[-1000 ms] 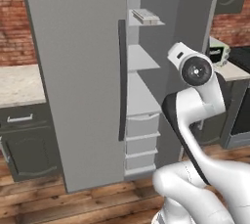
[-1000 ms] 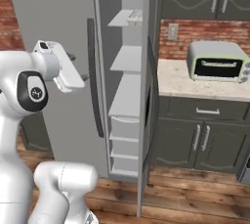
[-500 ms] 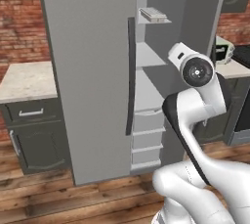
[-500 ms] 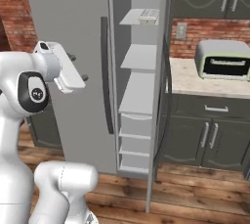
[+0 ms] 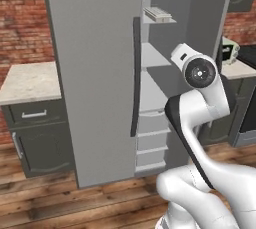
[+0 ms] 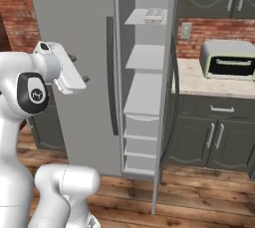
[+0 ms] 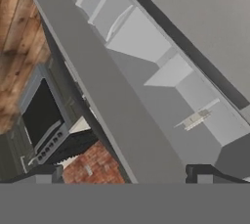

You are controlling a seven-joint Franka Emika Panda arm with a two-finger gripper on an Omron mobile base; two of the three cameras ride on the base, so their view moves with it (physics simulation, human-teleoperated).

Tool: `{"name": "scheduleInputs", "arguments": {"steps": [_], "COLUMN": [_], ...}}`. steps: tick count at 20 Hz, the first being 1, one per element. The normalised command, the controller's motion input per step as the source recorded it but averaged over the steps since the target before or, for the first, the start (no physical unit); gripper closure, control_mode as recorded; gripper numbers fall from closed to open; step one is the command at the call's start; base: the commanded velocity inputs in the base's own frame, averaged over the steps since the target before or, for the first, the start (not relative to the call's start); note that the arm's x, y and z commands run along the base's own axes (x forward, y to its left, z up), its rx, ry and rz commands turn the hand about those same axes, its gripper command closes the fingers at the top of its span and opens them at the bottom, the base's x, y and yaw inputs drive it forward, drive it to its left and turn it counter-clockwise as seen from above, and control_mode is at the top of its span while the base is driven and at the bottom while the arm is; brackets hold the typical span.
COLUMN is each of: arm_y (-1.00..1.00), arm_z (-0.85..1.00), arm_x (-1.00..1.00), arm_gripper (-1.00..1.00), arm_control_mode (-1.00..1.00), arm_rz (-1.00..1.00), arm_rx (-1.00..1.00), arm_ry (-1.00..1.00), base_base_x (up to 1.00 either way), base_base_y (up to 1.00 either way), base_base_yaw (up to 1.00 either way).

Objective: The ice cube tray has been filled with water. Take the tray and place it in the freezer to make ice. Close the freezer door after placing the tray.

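Tray (image 5: 158, 14) sits on the freezer's (image 6: 144, 92) top shelf, so placing looks done; I've got the gripper (image 6: 78, 68) spread and empty near the door (image 6: 165, 97), which I judge remains to be closed.

**White arm, dark joints: a kitchen robot's body up close**

The robot's arm (image 5: 200, 123) is built of glossy white, rounded shells that swell into bulbous segments, with black bands showing where one shell meets the next. Beside the freezer (image 5: 155, 73), a round dark grey cap closes a joint, ringed in white and set with a small pale hub and tiny screw dots. In the right base view a similar black oval cap (image 6: 32, 95) carries a faint pale emblem. Left of the freezer there, the hand is a flat white block with small dark finger stubs; the gripper (image 6: 78, 68) is white-bodied too. The base below is a smooth white drum.
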Motion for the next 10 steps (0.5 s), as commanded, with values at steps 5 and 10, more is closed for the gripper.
{"name": "scheduleInputs", "arguments": {"steps": [5,10], "arm_y": [0.0,0.0], "arm_z": [0.0,0.0], "arm_x": [0.0,0.0], "arm_gripper": [-1.0,-1.0], "arm_control_mode": [1.0,1.0], "arm_rz": [0.0,0.0], "arm_rx": [0.0,0.0], "arm_ry": [0.0,0.0], "base_base_x": [-0.32,-0.21], "base_base_y": [0.0,0.0], "base_base_yaw": [-0.07,-0.08]}}
